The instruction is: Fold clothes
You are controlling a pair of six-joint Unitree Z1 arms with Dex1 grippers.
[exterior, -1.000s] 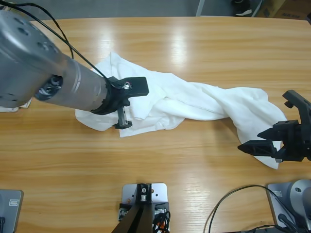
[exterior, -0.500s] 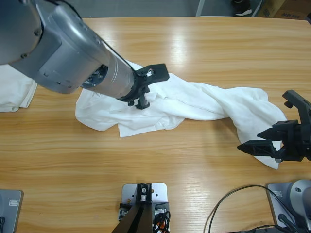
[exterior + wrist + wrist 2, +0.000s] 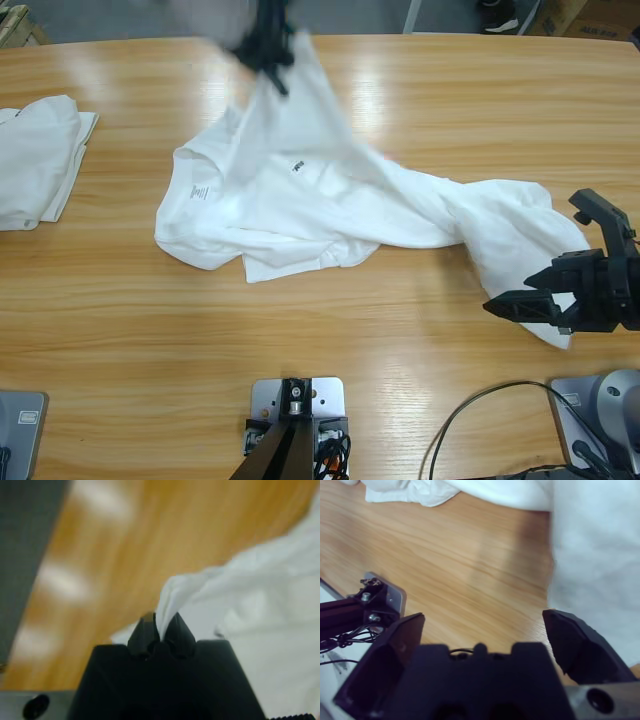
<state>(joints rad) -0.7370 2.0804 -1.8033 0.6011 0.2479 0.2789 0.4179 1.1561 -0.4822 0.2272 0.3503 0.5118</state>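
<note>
Two grippers on my screens, and I start at the near edge: my right gripper [image 3: 520, 302] sits low on the right side of the table [image 3: 400, 400], jaws spread wide with nothing between them. In the right wrist view one jaw tip lies just beside the hem of the white shirt [image 3: 600, 555], the other over bare wood. That white shirt [image 3: 300, 200] sprawls across the middle of the table, crumpled, one end trailing out to my right gripper, small black lettering showing on its chest. Further back, my left gripper [image 3: 268, 50] is up near the far edge, blurred in the high view, and a peak of the shirt rises to it. The left wrist view shows my left gripper [image 3: 161, 630] pinched tight on a fold of white cloth. Off at the far left lies a folded white garment [image 3: 40, 160], well apart from the rest.
</note>
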